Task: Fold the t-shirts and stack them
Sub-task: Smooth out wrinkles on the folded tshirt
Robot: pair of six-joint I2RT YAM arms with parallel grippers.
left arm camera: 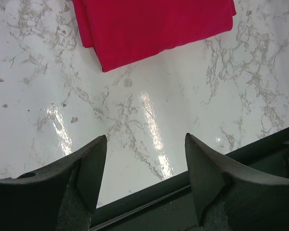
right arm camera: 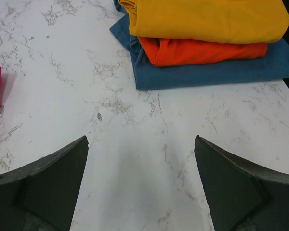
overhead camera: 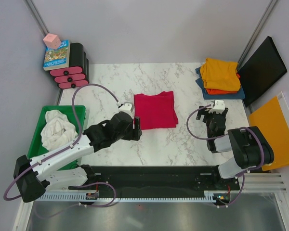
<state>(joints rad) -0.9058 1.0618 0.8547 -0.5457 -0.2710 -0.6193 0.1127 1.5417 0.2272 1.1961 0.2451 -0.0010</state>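
**Folded crimson shirt mid-table, both grippers empty**

Crimson t-shirt (overhead camera: 155, 110) lay folded, roughly square, at the centre of the tabletop (overhead camera: 183, 144). Left gripper (left arm camera: 145, 140) sat just off its near-left corner, jaws apart, holding nothing. Right gripper (right arm camera: 140, 140) stood wide open, well apart from it, facing the folded stack (overhead camera: 220, 77) at the far-right corner. Left arm was nearer. Bare marble lay between shirt and stack.

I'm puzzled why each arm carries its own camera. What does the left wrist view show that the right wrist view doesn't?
Left wrist only: the black strip along the table's near edge. Right wrist only: a folded stack, yellow-orange t-shirt on orange t-shirt on blue t-shirt. Both: the marble table, the crimson t-shirt (a sliver on the right), and an open, empty gripper: left gripper, right gripper.
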